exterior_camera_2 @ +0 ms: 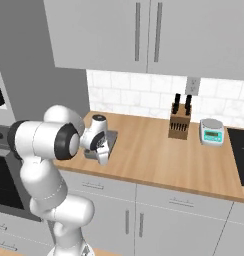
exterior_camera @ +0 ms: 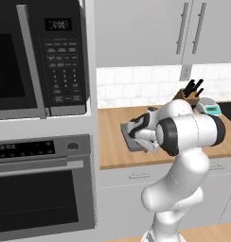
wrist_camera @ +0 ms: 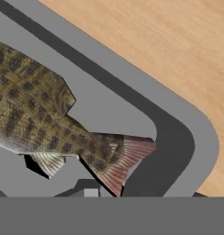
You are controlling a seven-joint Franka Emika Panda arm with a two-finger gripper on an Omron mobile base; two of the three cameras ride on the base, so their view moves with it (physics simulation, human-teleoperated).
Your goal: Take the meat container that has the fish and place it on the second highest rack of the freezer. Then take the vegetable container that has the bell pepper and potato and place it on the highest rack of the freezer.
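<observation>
The jaws sit low over the grey tray (wrist_camera: 187, 119) holding the fish (wrist_camera: 45, 119); their state, perhaps gripping, can't be told.

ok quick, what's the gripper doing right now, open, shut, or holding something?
Gripper: down at the grey tray with the fish; open or closed cannot be told.

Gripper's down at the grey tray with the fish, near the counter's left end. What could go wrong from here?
1. The gripper sits at a rim corner of the grey rectangular tray; lifted from one corner, the tray may tilt.
2. The brownish-olive fish lies loose inside, its tail near that corner, and might slide or get pinched.
3. The tray sits close to the wooden counter front edge; a slip could drop it.
</observation>
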